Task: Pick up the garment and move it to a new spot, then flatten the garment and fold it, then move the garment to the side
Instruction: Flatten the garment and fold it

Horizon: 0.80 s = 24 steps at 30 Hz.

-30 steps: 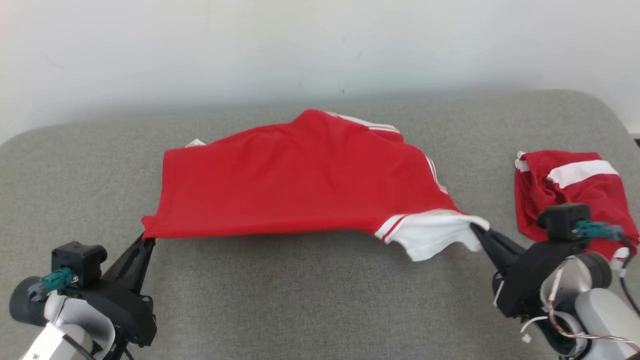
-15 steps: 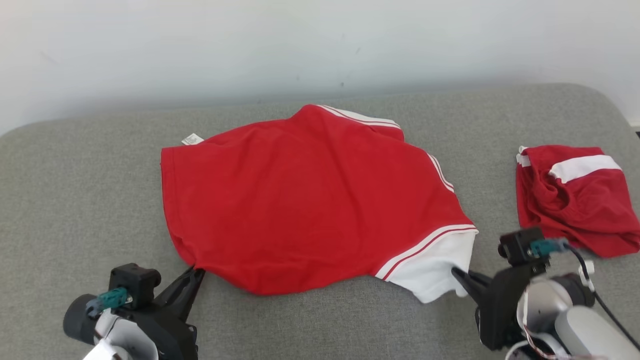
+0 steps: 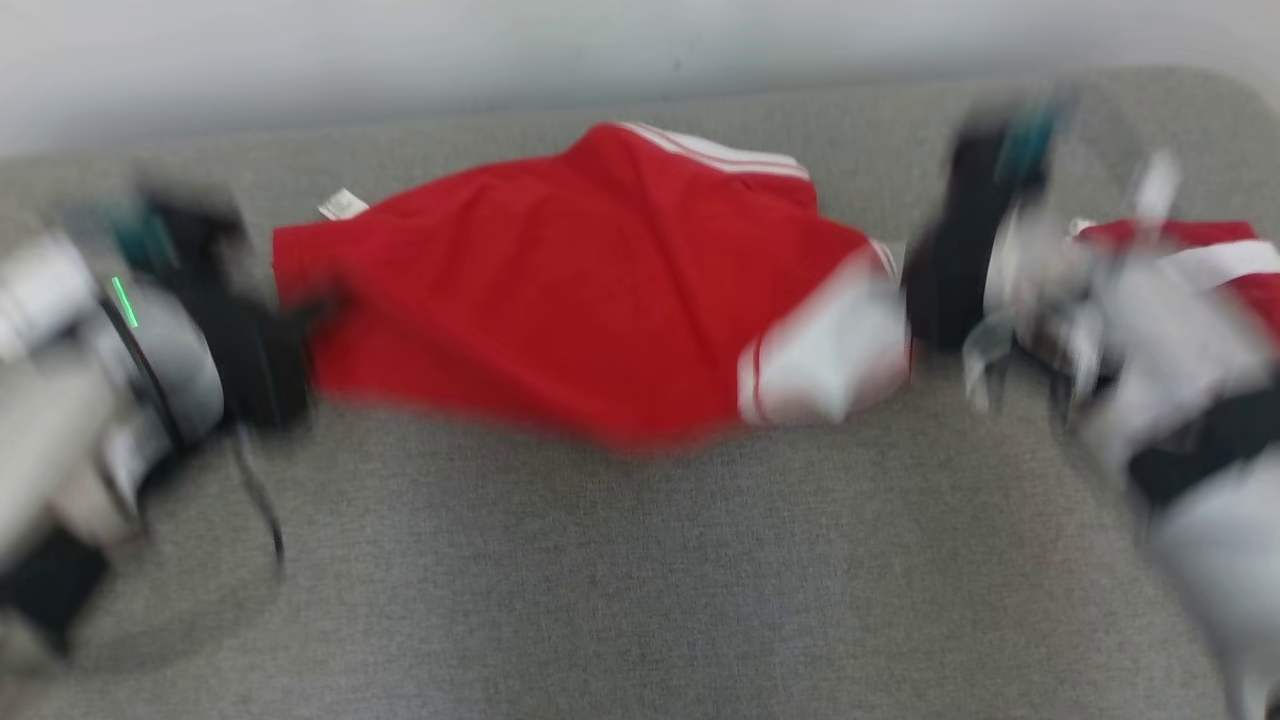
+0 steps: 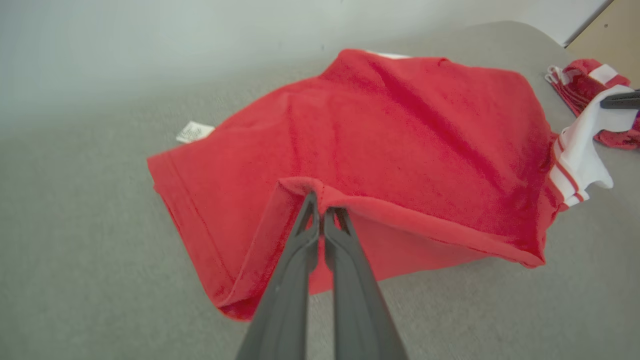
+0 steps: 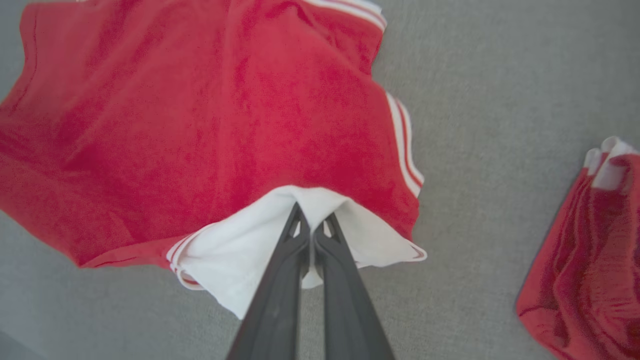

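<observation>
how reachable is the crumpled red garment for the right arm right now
Probably not yet. The right gripper is shut on the shirt at its white sleeve. The crumpled garment lies nearby with bare grey cushion between, so once it lets go the way looks free.

Setting: plain indoor room, home or test room, which cannot be told | Evidence: grey cloth-covered padded surface (image 3: pixel 640 560) with rounded corners against a bare white wall (image 3: pixel 300 40) | Clothing: red garment (image 4: pixel 400 125) and second red garment (image 5: pixel 585 260) on that surface | Edge: tan panel (image 4: pixel 612 30)
</observation>
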{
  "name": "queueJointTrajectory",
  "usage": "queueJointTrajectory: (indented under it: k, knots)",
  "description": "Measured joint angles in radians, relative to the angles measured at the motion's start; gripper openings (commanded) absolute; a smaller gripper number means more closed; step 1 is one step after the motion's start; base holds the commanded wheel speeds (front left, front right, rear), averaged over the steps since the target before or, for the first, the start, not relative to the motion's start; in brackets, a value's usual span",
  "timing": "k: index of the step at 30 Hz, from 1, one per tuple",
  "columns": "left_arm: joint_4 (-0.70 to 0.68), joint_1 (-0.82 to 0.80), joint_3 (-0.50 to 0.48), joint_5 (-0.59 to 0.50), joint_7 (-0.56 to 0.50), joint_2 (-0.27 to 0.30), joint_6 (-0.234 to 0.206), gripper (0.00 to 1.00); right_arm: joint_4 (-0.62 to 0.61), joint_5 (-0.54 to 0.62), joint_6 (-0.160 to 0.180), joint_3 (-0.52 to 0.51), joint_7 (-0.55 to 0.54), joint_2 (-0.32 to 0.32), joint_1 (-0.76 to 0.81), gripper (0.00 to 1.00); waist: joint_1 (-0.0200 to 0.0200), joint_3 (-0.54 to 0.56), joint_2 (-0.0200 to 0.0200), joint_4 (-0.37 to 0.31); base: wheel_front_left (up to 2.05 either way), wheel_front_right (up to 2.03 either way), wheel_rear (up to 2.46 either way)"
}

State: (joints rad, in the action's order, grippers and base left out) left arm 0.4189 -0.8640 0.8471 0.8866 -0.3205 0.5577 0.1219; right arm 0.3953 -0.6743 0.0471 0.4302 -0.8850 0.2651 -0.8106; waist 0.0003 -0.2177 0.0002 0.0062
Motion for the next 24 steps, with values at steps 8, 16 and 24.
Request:
queueJointTrajectory:
  k: [8, 16, 24]
  knots:
    - [0.077, -0.634, -0.281, -0.127, 0.227, -0.14, -0.061, 0.0, 0.014, 0.149, 0.004, -0.177, 0.373, -0.066, -0.594, 0.0, 0.0001, -0.11, 0.0, 0.0, 0.0, 0.0, 0.0]
    - [-0.075, -0.284, -0.279, -0.202, 0.541, -0.045, -0.132, 0.0, -0.114, 0.196, -0.16, -0.082, 0.757, -0.066, -0.304, 0.0, 0.0004, -0.199, 0.0002, 0.015, 0.0, 0.0, 0.0]
    - [0.048, 0.134, -0.161, -0.18, 0.552, -0.019, -0.107, 0.0, -0.129, 0.171, -0.144, -0.097, 0.898, 0.007, 0.187, 0.0, -0.0008, -0.141, -0.0002, 0.022, 0.0, 0.0, 0.0]
